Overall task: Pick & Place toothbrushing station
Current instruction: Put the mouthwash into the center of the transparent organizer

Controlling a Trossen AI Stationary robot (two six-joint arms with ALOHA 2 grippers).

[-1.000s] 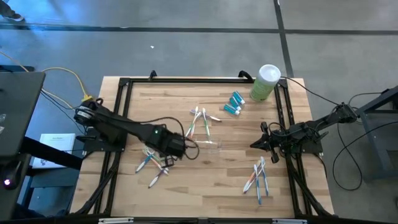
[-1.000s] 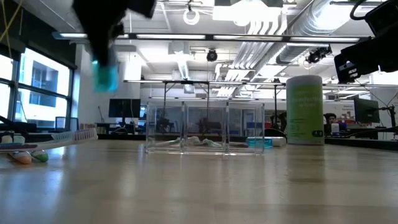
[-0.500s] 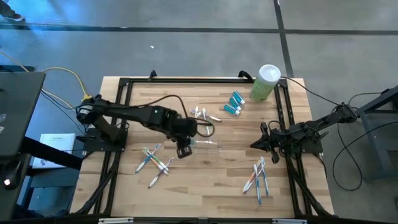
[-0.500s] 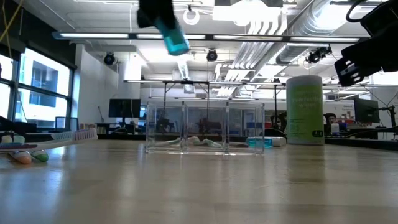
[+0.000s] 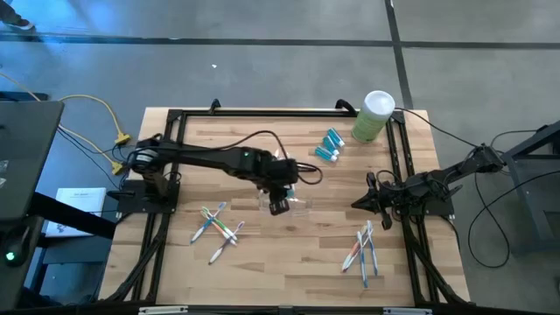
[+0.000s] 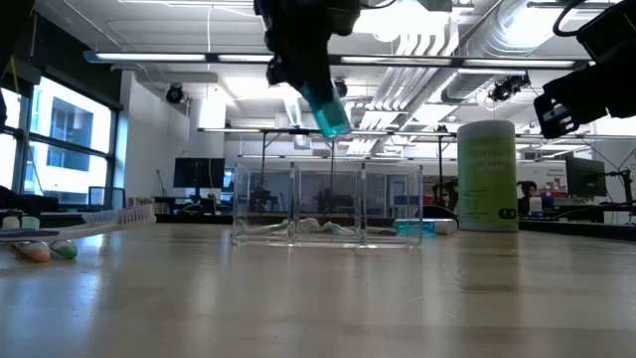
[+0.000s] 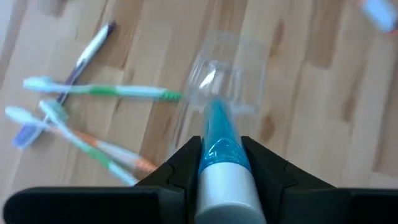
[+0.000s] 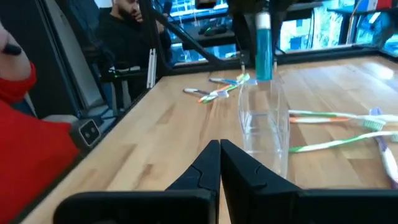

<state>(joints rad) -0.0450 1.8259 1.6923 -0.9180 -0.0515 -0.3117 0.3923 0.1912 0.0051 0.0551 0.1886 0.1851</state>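
Above table [image 5: 262, 254], tube [image 6: 324, 111] now over cup [image 8: 263, 121].

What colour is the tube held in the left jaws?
The tube is blue with a white cap; the left wrist view shows it best.

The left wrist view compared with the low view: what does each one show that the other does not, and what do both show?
Only the left wrist view shows the wood table from above, with toothbrushes lying beside the clear cup. Only the low view shows the pale-green canister and the room behind. Both show the blue tube held in the left gripper, above the cup.
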